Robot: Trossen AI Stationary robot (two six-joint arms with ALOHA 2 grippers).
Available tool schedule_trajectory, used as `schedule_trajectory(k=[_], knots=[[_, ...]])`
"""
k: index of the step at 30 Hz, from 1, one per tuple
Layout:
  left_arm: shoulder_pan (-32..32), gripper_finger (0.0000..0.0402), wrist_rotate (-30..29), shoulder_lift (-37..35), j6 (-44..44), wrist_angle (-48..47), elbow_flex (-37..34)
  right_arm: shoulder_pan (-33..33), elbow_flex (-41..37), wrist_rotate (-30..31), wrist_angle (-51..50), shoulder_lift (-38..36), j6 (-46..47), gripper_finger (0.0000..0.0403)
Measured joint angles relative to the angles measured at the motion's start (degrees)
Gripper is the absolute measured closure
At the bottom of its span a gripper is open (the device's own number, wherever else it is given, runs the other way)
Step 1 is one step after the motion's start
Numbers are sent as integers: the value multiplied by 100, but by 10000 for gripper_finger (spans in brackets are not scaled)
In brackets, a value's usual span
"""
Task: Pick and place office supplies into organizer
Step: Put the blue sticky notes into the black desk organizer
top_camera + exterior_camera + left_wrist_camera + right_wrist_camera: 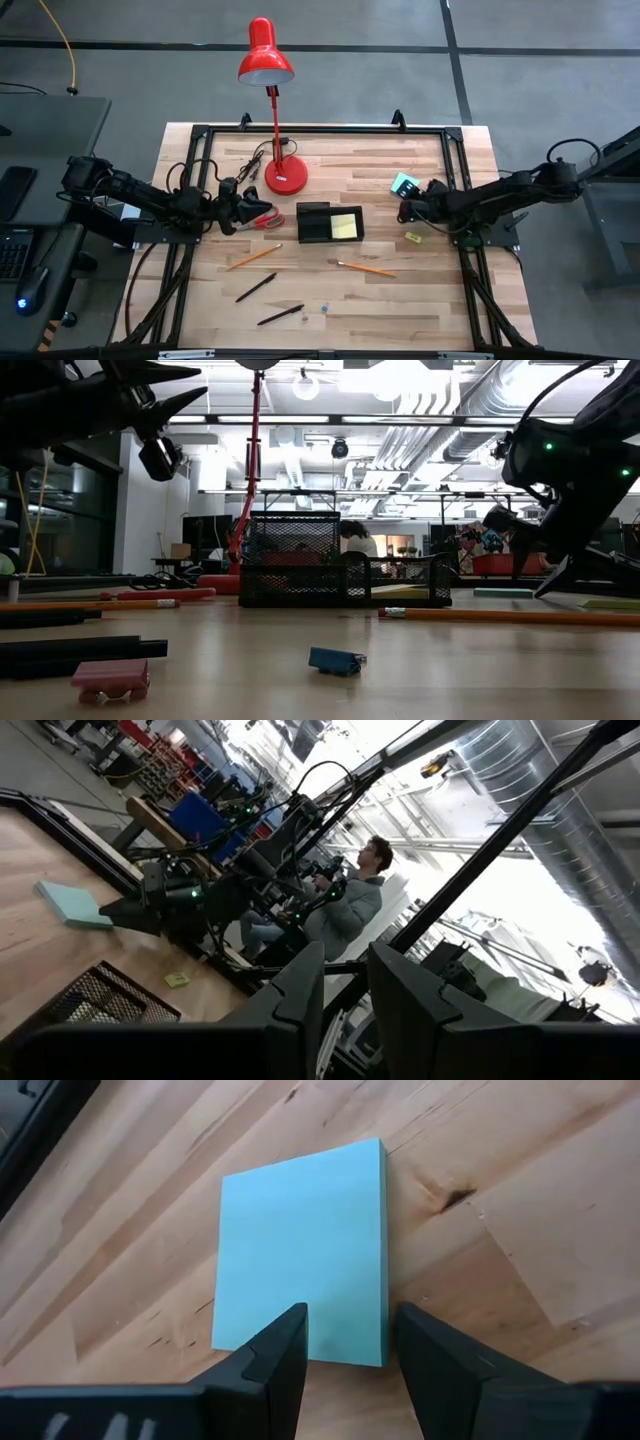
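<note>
Teal pad (300, 1255) beyond right fingers (275, 1370)

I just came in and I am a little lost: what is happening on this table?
Two robot arms are sorting office supplies into a black tray, which already holds a yellow notepad. The right claw hangs open over a teal notepad. The left claw is beside the red scissors. Pencils and pens lie loose.

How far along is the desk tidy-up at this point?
Early. Done: only the yellow sticky pad lies in the organizer. In hand: the right gripper hovers open over the teal pad; the left gripper is by the scissors, holding nothing visibly. Left: two pencils, two pens and the tiny yellow block on the table.
</note>
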Motion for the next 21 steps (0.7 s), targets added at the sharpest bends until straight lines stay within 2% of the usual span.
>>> schedule_trajectory(k=[11, 15, 18, 21], knots=[[0, 328, 168, 0, -9, 3, 0, -251, -64, -212, 131, -2, -317, 308], [-1, 328, 231, 0, -26, 1, 0, -382, -422, -100, 945, -17, -522, 342], [0, 328, 234, 0, -70, 2, 1, -440, -700, -83, 1702, -41, -812, 388], [0, 328, 233, 0, -193, 3, 0, -505, -713, -126, 1710, -42, -884, 396]])
